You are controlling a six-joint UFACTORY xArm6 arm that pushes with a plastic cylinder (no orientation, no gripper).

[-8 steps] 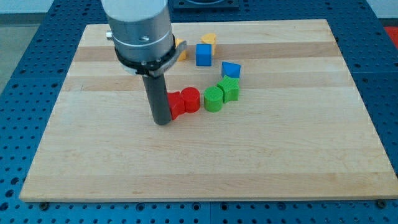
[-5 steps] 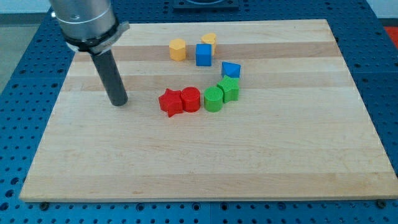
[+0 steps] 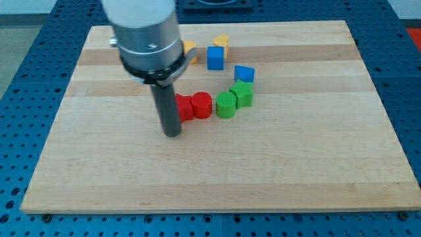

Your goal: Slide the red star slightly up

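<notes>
The red star (image 3: 185, 107) lies near the middle of the wooden board, its left part hidden behind my rod. A red cylinder (image 3: 202, 105) touches its right side. My tip (image 3: 172, 133) rests on the board just below and left of the star, close to its lower left point; I cannot tell if they touch.
A green cylinder (image 3: 225, 105) and a green block (image 3: 242, 94) continue the row to the right, with a blue block (image 3: 244, 74) above them. A blue cube (image 3: 215, 57) and two yellow blocks (image 3: 221, 42) (image 3: 189, 47) sit near the view's top. The board's edge (image 3: 210, 209) runs along the bottom.
My rod swung from beside the star far out to the view's left, then came back to just below and left of the star. The blocks have not visibly moved.
</notes>
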